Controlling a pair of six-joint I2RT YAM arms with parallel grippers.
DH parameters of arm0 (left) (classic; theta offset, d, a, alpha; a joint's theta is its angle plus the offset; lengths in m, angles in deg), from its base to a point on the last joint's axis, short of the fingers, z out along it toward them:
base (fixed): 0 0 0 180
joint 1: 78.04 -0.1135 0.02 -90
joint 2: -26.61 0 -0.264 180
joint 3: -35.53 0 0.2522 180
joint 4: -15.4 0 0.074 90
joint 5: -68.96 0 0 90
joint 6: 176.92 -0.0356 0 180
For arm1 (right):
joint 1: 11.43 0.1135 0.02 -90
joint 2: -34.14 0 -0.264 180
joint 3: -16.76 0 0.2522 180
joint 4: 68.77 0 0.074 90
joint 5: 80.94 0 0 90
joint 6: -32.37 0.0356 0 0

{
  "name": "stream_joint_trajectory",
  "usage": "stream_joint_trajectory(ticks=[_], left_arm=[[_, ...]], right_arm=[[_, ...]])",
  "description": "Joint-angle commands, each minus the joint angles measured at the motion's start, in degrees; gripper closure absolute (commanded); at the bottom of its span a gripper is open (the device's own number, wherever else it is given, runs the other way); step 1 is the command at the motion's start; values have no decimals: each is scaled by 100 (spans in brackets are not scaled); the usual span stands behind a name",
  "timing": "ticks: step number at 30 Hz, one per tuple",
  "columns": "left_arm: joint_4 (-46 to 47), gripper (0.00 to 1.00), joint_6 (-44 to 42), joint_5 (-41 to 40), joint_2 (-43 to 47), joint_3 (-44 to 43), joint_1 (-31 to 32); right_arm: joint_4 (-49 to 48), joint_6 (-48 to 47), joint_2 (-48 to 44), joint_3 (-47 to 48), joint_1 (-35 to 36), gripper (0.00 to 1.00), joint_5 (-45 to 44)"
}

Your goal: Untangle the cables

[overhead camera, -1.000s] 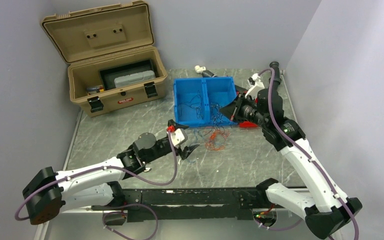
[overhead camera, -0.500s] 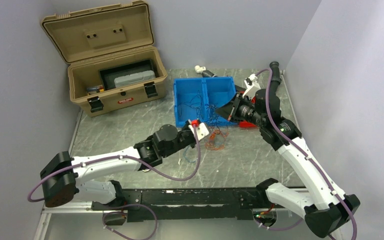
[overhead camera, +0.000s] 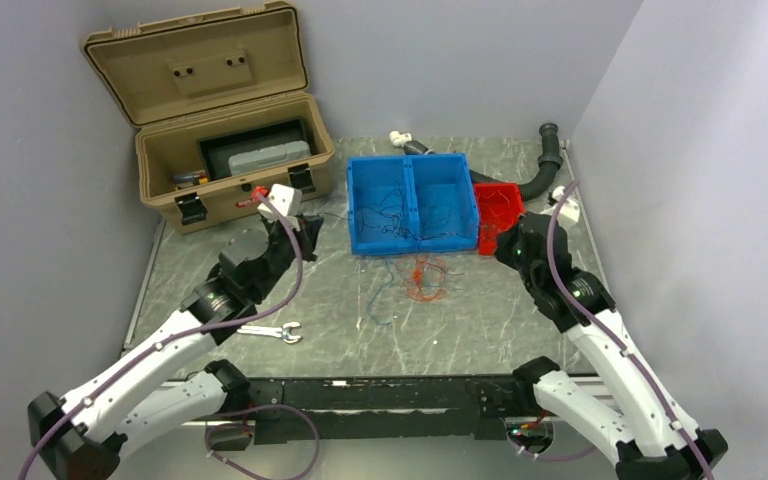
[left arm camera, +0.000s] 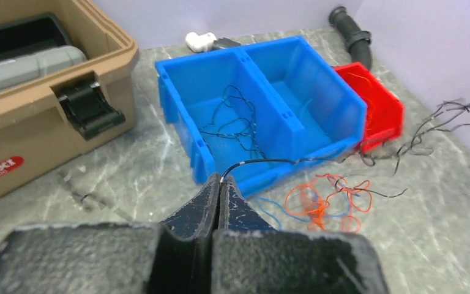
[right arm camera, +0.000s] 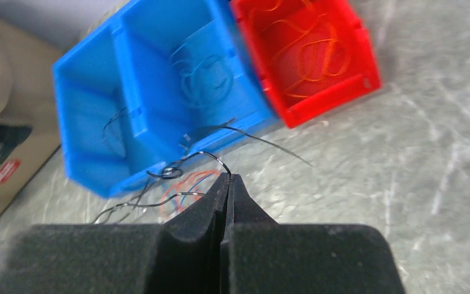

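Observation:
A loose tangle of orange and blue cables (overhead camera: 428, 278) lies on the table just in front of the blue bin (overhead camera: 412, 160). My left gripper (left arm camera: 220, 179) is shut on the end of a thin black cable (left arm camera: 263, 162) that runs right across the bin's front. From above, the left gripper (overhead camera: 312, 224) sits beside the tan case. My right gripper (right arm camera: 228, 176) is shut on another part of a black cable (right arm camera: 205, 154), near the red bin (right arm camera: 306, 55). Seen from above, the right gripper (overhead camera: 505, 243) is by the red bin's front corner. The orange and blue cables (left arm camera: 318, 199) lie between the two grippers.
The blue bin holds black strands in its left half (right arm camera: 113, 122) and blue ones in its right half (right arm camera: 202, 73). Orange strands fill the red bin (overhead camera: 498, 205). An open tan case (overhead camera: 230, 150) stands back left. A metal tool (overhead camera: 270, 331) lies near the left arm. A black hose (overhead camera: 545, 165) runs back right.
My left gripper closed at the pile and pulled back left toward the tan case with a black cable. My right arm drew back from over the blue bin, uncovering the red bin.

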Motion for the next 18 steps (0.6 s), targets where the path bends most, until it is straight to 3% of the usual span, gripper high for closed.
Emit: stream_joint_trajectory(ticks=[1,10,11,13,16,18], left_arm=[[-1108,100,679,162,328,-332,-28],[-2061,100,861,-661,479,-788,-28],[-2018,100,804,-568,511,-834,-28],[-1726,100,584,-50,587,-819,-29],[-1692,100,524,322,617,-946,-34],[-1793,100,401,431,587,-1105,-31]], right_arm=[[265,276,-489,-202,-93,100,-1331],[175,16,-1188,-418,-113,100,-1599],[4,-282,-1252,-467,-110,95,-1351],[-369,-1008,-1343,-536,-111,65,-249],[-715,-1508,-1404,-647,-113,61,827],[-905,-1722,-1375,-728,-112,44,1395]])
